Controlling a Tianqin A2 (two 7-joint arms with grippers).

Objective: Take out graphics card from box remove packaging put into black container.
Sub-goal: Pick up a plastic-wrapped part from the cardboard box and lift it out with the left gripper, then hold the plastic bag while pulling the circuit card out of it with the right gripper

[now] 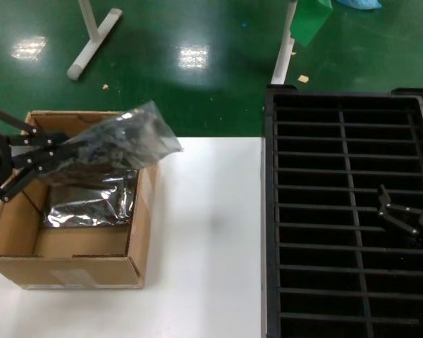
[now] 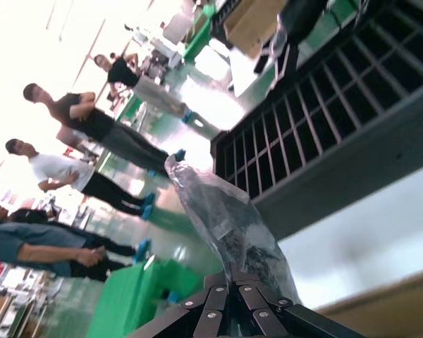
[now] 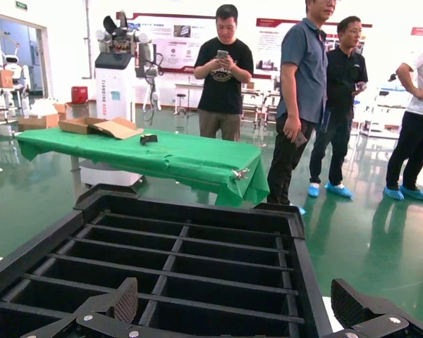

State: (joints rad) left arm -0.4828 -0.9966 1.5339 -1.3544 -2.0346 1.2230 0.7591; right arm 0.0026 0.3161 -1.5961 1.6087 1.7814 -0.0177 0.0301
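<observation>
I see my left gripper (image 1: 48, 156) clamped on the bag (image 1: 116, 144), holding it above the box (image 1: 137, 225); more silver bag lies inside; my right gripper (image 3: 233, 310) hangs with fingers spread over the crate (image 1: 268, 211).

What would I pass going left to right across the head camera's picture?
Left pincer shut on a bagged item → cardboard box → bare white table → black slotted container → right pincer above its slots.
</observation>
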